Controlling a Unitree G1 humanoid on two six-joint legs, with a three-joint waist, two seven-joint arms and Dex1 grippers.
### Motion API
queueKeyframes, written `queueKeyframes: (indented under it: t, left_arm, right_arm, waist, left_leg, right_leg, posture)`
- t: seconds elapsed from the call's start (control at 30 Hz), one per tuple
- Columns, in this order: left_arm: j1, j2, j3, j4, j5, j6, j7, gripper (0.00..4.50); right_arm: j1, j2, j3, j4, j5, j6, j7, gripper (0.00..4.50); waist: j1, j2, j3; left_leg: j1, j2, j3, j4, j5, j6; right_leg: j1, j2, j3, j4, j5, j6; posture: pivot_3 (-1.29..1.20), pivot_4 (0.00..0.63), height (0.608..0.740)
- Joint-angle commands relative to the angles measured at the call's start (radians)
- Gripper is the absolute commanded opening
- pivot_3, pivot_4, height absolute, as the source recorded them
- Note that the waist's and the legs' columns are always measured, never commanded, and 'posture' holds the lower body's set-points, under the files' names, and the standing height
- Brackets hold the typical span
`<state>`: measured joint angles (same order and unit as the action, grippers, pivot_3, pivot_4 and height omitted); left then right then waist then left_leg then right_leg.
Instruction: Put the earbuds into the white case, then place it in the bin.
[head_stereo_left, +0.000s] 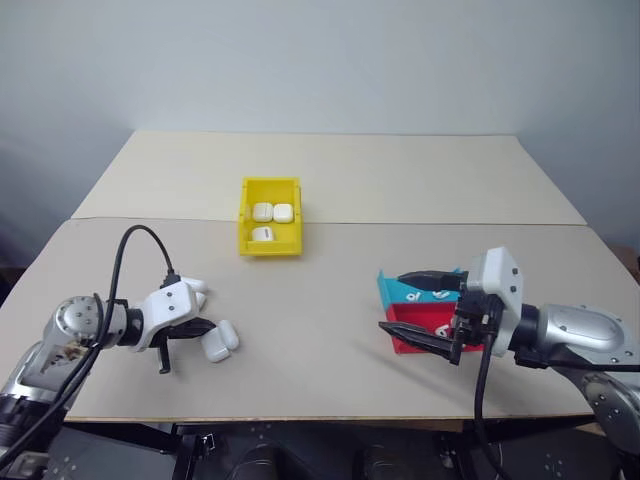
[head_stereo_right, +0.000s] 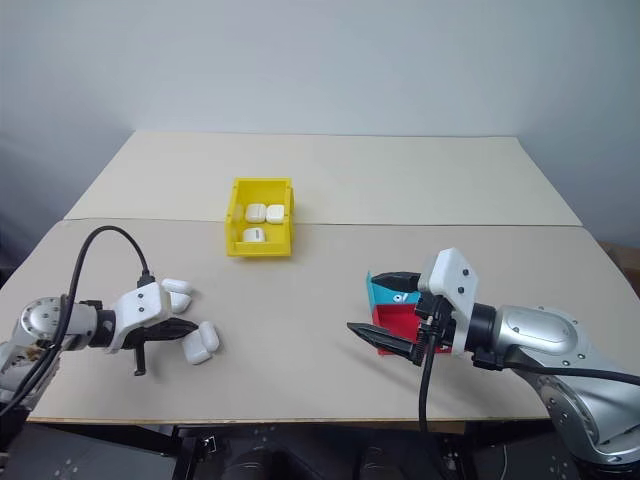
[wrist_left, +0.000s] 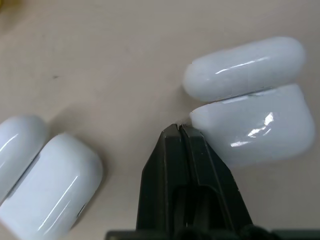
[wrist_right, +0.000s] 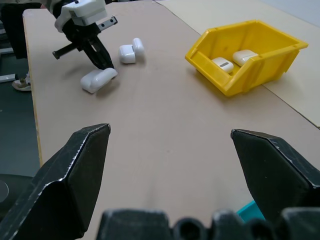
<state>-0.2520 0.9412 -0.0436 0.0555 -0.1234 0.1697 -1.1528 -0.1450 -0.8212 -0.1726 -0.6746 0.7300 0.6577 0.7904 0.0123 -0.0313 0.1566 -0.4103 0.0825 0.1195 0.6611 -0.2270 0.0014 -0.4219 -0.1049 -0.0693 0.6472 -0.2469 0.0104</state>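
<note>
Risk I see: left gripper, jaws shut and empty, touches the open case and could shove it away, while right gripper gapes empty.

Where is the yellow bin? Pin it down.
In the left eye view, the yellow bin sits left of centre at the seam between the two table boards, beyond the left gripper, holding three white cases.
</note>
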Motion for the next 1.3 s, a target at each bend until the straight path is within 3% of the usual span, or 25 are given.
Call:
queueKeyframes:
  t: [0.03, 0.2, 0.27, 0.37, 0.53, 0.7, 0.9, 1.0, 1.3]
  left_arm:
    - [-0.040, -0.007, -0.008, 0.006, 0.005, -0.020, -0.007, 0.05]
    - [-0.089, 0.077, 0.020, 0.043, 0.014, -0.007, -0.052, 0.05]
    - [-0.119, 0.120, 0.032, 0.054, -0.003, 0.001, -0.094, 0.43]
    - [-0.156, 0.173, 0.039, 0.036, -0.037, 0.026, -0.163, 1.29]
    - [-0.112, 0.259, 0.092, -0.144, -0.156, 0.172, -0.263, 2.98]
    - [-0.042, 0.354, 0.109, -0.364, -0.194, 0.440, -0.211, 4.49]
    - [-0.049, 0.402, 0.053, -0.542, -0.242, 0.717, -0.138, 4.49]
    - [-0.147, 0.392, -0.053, -0.586, -0.242, 0.875, -0.095, 4.49]
    - [-0.307, 0.332, -0.311, -0.542, -0.143, 0.947, -0.019, 4.49]
  right_arm:
    - [-0.001, -0.019, -0.042, -0.038, 0.024, 0.006, -0.009, 4.50]
    - [-0.009, -0.028, -0.041, -0.025, 0.026, -0.001, 0.000, 4.50]
    - [-0.035, -0.023, -0.022, -0.006, 0.019, -0.006, 0.002, 4.50]
    - [-0.065, -0.017, 0.001, 0.019, 0.011, -0.013, 0.011, 4.50]
    - [-0.092, -0.009, 0.033, 0.049, -0.007, -0.027, 0.039, 4.50]
    - [-0.105, 0.001, 0.049, 0.052, -0.009, -0.024, 0.042, 4.50]
    - [-0.103, 0.000, 0.048, 0.057, -0.014, -0.025, 0.050, 4.50]
    - [-0.104, 0.002, 0.044, 0.058, -0.013, -0.026, 0.055, 4.50]
    - [-0.112, 0.004, 0.046, 0.051, -0.018, -0.023, 0.052, 4.50]
  waist:
    - [0.000, 0.000, 0.000]
    - [-0.004, 0.000, 0.000]
    - [-0.006, 0.000, 0.000]
    - [-0.003, 0.000, 0.000]
    - [-0.002, 0.000, 0.000]
    - [-0.002, 0.000, 0.000]
    - [-0.001, 0.000, 0.000]
    - [0.002, 0.000, 0.000]
    - [-0.001, -0.001, 0.000]
  left_leg:
    - [0.000, 0.000, 0.000, 0.000, 0.000, 0.000]
    - [0.000, 0.000, 0.000, 0.000, 0.000, 0.000]
    - [0.000, 0.001, 0.000, 0.000, 0.000, 0.000]
    - [0.000, 0.001, 0.000, 0.000, 0.000, 0.000]
    - [-0.001, 0.000, 0.000, 0.000, 0.000, 0.000]
    - [-0.001, 0.001, 0.000, 0.000, 0.000, 0.000]
    - [0.000, 0.001, -0.001, 0.000, 0.000, 0.000]
    - [0.000, 0.001, -0.001, 0.000, 0.000, 0.000]
    - [0.000, 0.000, -0.001, 0.000, 0.000, 0.000]
  right_leg:
    - [0.000, 0.000, 0.000, 0.000, 0.000, 0.000]
    - [0.000, 0.001, 0.000, 0.000, 0.000, 0.000]
    - [-0.001, 0.001, 0.000, 0.000, 0.000, 0.000]
    - [0.000, 0.001, 0.000, 0.000, 0.000, 0.000]
    - [-0.001, 0.001, 0.000, 0.000, 0.000, 0.000]
    - [-0.001, 0.001, 0.000, 0.000, 0.000, 0.000]
    - [0.000, 0.002, 0.001, 0.001, 0.000, 0.000]
    - [0.000, 0.002, 0.001, 0.001, 0.000, 0.000]
    - [-0.001, 0.003, 0.002, 0.001, 0.000, 0.000]
  posture:
    - [0.00, 0.150, 0.740]
    - [0.00, 0.150, 0.740]
    - [0.00, 0.150, 0.740]
    - [0.00, 0.150, 0.740]
    - [0.00, 0.150, 0.740]
    - [0.00, 0.150, 0.740]
    - [0.00, 0.150, 0.740]
    - [0.00, 0.150, 0.740]
    - [0.00, 0.150, 0.740]
